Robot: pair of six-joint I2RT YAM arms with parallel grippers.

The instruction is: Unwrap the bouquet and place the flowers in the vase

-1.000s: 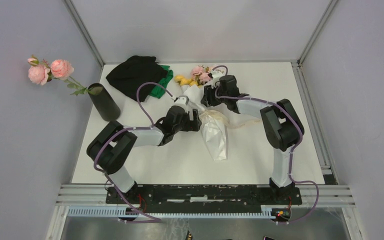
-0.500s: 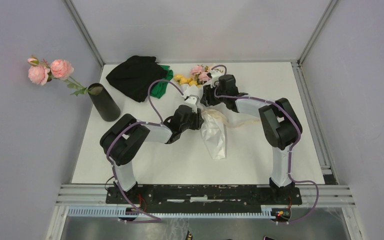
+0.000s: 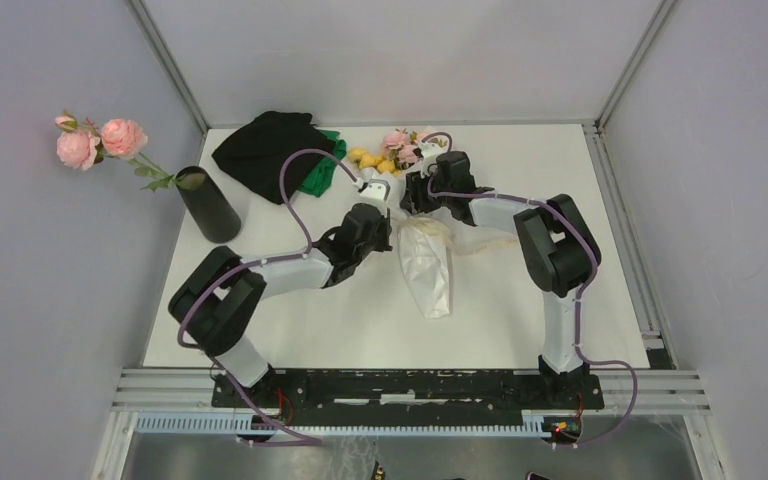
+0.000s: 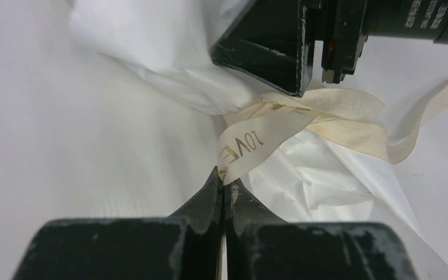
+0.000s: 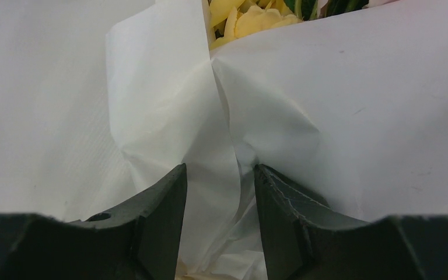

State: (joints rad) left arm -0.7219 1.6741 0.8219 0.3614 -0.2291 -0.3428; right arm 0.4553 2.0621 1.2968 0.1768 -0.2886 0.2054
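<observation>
- At the desk's point(image 3: 290, 320) ten o'clock edge stands the vase point(image 3: 210, 208). A separate pink rose stem point(image 3: 95, 140) leans out of it toward nine. It sits well apart from the arms, which we judge keeps it safe from knocks until stems are ready.
- Toward eleven o'clock lies a black-and-green cloth heap point(image 3: 275, 150), which neither arm touches.
- Near the desk's centre, the left claw point(image 4: 224, 178) is pressed together, pinching the loose tail of the ribbon point(image 4: 268, 131) printed LOVE. We judge it holds that tail so that a pull undoes the tie.
- Just beside it lies the bouquet point(image 3: 428, 265), with its paper tail toward six and the flowers point(image 3: 395, 150) toward twelve. It is not yet unwrapped, and the ribbon is bound round its neck.
- On the bouquet's twelve o'clock side of the ribbon, the right claw point(image 5: 219, 169) has its jaws partway closed on a fold of the white paper point(image 5: 338, 105). We read this as an anchor, so that pulling the ribbon loosens the tie and does not drag the whole bundle.
</observation>
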